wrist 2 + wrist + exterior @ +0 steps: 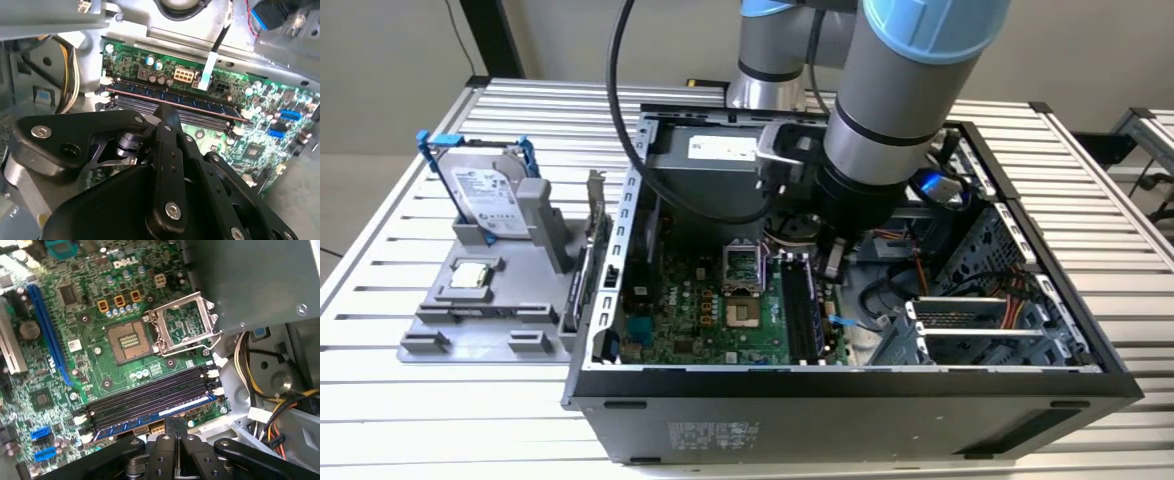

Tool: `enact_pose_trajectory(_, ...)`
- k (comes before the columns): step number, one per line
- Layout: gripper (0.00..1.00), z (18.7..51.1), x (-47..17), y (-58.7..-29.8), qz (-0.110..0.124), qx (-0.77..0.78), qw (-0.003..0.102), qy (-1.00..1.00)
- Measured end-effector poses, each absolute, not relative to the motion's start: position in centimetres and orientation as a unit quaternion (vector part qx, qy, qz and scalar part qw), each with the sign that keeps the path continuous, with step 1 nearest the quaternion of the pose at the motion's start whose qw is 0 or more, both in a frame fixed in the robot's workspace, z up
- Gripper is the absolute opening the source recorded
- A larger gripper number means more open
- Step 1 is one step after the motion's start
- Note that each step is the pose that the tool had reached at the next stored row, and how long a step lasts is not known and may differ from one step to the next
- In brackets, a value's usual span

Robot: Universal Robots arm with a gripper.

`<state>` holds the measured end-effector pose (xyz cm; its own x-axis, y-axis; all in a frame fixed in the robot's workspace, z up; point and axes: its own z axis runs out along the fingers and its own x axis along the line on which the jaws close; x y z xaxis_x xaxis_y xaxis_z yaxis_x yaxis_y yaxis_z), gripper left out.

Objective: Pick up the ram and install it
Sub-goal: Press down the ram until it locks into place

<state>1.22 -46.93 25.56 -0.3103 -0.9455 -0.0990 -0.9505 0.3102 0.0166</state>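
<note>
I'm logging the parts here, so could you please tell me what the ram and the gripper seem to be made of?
The ram looks like bluish circuit board, matte, with dark, probably plastic chips in a row. The gripper looks like black metal or hard plastic, satin, with silver screw heads; the look leaves that open.

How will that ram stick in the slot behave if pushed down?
The ram is a thin flat board: probably stiff lengthwise, but fragile if pushed sideways. Standing on edge on the motherboard, it likely tilts unless the gripper presses squarely.
</note>
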Motion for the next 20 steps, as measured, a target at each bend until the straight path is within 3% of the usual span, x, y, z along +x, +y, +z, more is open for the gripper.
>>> enact_pose_trajectory(20, 0.0, 25.56, 1.37, -46.94, 0.037, -0.699, 0.034, 0.713)
